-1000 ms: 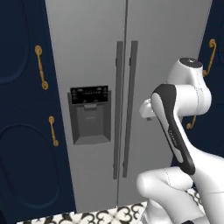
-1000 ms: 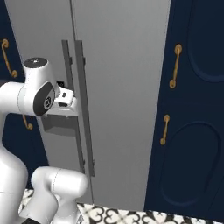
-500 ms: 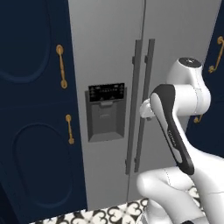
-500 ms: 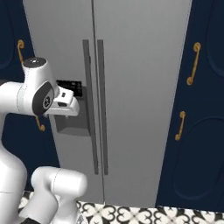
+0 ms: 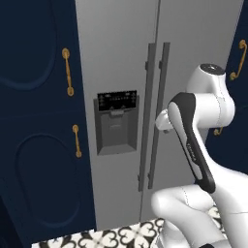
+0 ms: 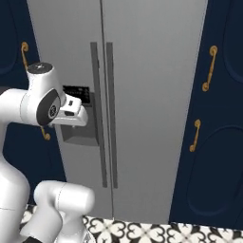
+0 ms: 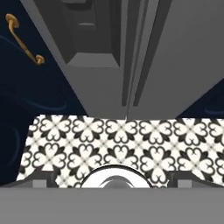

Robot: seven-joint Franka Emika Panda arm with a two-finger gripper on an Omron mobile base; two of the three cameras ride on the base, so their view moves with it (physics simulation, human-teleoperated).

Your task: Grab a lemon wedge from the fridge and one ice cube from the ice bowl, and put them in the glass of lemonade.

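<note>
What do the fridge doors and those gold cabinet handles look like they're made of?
The fridge looks like brushed or matte grey metal: flat, even grey with no glare, though painted steel is possible. Its door handles are darker grey, matte. The cabinet handles look like polished brass, golden with rounded ends, on navy cabinets that seem painted, with a satin finish.

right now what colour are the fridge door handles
Dark grey, on a lighter grey fridge; the handles show best in the right base view.
</note>
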